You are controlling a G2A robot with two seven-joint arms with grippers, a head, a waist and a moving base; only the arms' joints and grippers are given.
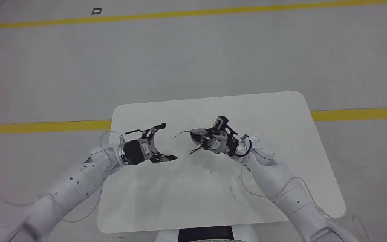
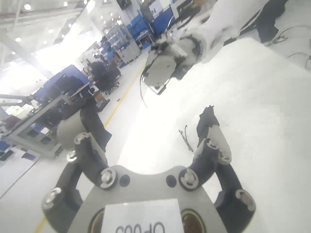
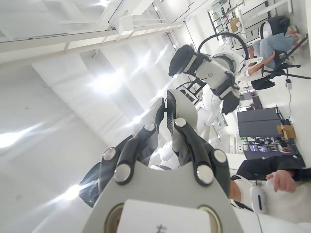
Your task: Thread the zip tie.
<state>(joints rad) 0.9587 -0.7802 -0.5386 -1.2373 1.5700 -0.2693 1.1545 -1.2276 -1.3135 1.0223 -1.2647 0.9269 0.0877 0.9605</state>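
My right gripper (image 1: 197,140) is held over the middle of the white table (image 1: 272,121), shut on a thin black zip tie (image 1: 181,134) whose free end curves out toward my left gripper. In the left wrist view the zip tie (image 2: 141,90) hangs from the right gripper (image 2: 155,86). In its own wrist view the right gripper (image 3: 165,104) has its pads pressed together. My left gripper (image 1: 167,143) is a short way to the left, open and holding nothing. Its fingers (image 2: 209,122) are spread wide. The right wrist view has the left gripper (image 3: 201,83) farther off, jaws apart.
A few loose black zip ties (image 2: 185,137) lie on the table near the left gripper's nearer finger, seen as a small dark mark (image 1: 210,172) from above. Yellow floor lines (image 1: 181,13) run behind and beside the table. A person's hand (image 3: 281,181) is at the edge of the right wrist view.
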